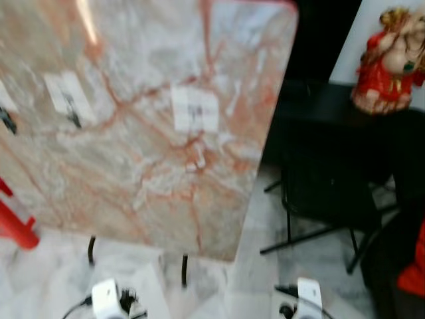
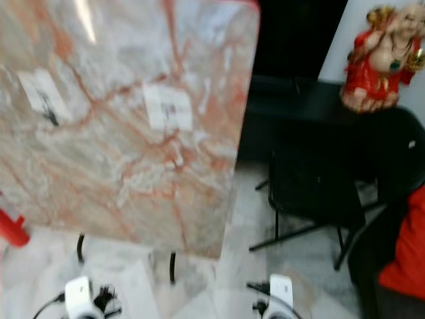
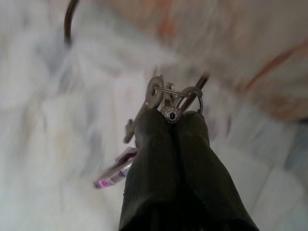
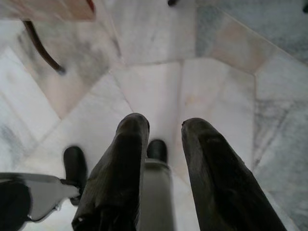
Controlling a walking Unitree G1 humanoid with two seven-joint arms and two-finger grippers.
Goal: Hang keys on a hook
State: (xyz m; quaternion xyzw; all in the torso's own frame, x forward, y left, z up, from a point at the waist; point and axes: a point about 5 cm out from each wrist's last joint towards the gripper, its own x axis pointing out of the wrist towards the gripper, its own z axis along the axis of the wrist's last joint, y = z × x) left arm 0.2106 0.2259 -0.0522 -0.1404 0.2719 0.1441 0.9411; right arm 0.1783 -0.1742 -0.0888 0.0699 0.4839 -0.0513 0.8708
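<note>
My left gripper [image 3: 171,118] is shut on a bunch of keys [image 3: 158,94]; the metal ring and keys stick out past the fingertips, and a purple tag [image 3: 113,174] hangs off to one side. A marble slab [image 1: 133,153] on thin black legs fills the left of the head view. On it are three white pads with small hooks, one [image 1: 194,109] near the middle and two [image 1: 68,100] further left, all blurred. My right gripper [image 4: 165,126] is open over the pale marble floor with nothing between its fingers. Both arms hang low, below the slab's near edge.
A black folding chair [image 1: 325,193] stands to the right of the slab. Behind it a red and gold figurine [image 1: 392,60] sits on a dark table. A red object [image 1: 16,229] pokes in at the left edge, red cloth [image 1: 415,266] at the right edge.
</note>
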